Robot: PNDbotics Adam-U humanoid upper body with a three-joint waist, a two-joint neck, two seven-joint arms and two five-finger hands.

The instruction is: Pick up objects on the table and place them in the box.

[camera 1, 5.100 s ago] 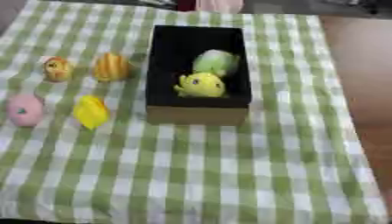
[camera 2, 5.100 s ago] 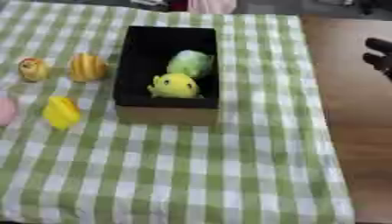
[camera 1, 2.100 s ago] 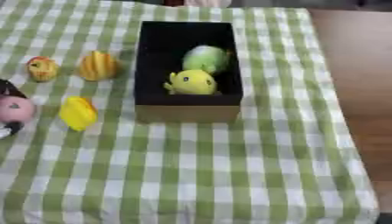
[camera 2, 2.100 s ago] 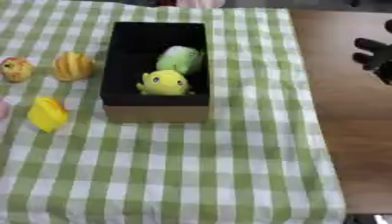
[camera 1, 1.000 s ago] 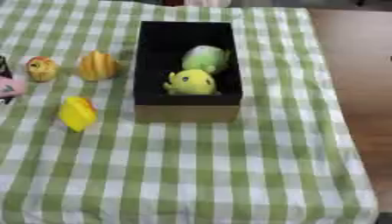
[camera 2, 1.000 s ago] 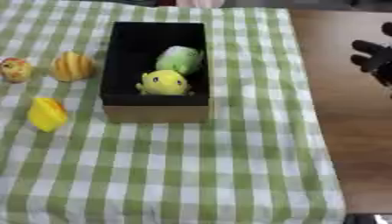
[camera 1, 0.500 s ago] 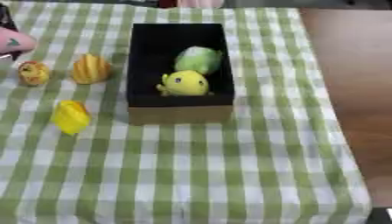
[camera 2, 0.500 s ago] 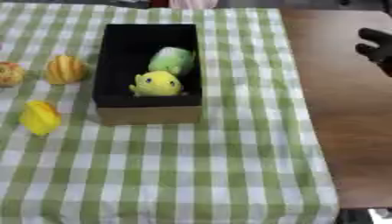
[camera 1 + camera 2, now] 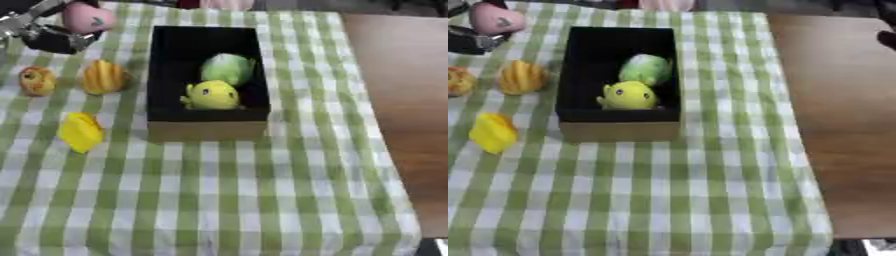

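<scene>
The robot's left hand (image 9: 54, 36) was up in the far left corner of the view. It came in from the left, black with silver parts. Its fingers were curled around a round pink soft toy (image 9: 87, 18). The hand held the toy in the air above the green and white checked cloth (image 9: 219, 190), to the left of the box.

The open black box with brown cardboard sides (image 9: 206, 129) sat on the cloth near the middle. Two things lay inside it. A round green ball-like toy (image 9: 229, 69) was at the back. A yellow soft toy with small dark eyes (image 9: 211, 94) lay just in front of it, touching it.

Three more toys lay on the cloth to the left of the box. There was a small orange round toy (image 9: 37, 81), a yellow-orange ridged toy like a little pumpkin (image 9: 103, 77) just beside it, and a bright yellow toy (image 9: 80, 131) nearer the camera.

The right hand (image 9: 887, 30) showed only as a dark shape at the far right edge, over the brown wooden table top (image 9: 837, 125). I could not tell how its fingers were set.
</scene>
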